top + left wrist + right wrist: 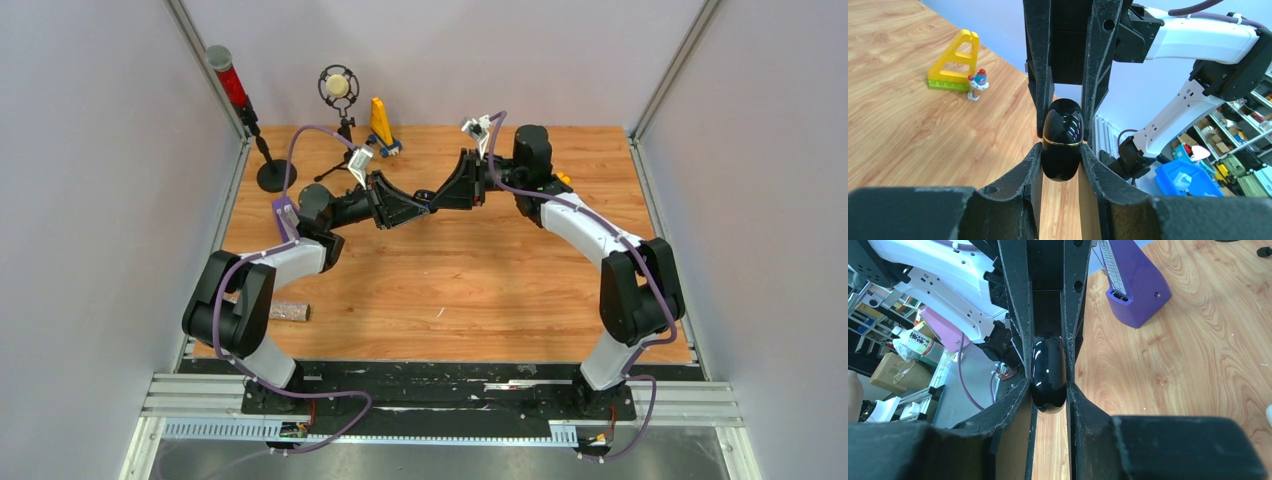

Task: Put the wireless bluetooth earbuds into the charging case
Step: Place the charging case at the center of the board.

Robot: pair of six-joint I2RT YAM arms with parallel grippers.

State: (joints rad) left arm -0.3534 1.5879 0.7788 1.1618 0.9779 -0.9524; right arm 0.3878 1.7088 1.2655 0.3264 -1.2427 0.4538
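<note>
Two arms meet tip to tip above the far middle of the table (450, 290), left gripper (422, 210) against right gripper (444, 202); left wrist: left jaws narrow, clamping the black charging case (1062, 137), gold seam closed; right wrist: right jaws pinch it too; earbuds unseen; probably the lid-opening step, so next calls for a steady pull apart at the seam.

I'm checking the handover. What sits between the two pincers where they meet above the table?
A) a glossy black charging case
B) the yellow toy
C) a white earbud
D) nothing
A: both wrist views show the black charging case, with its gold seam, gripped by the left pincer and the right pincer.
</note>
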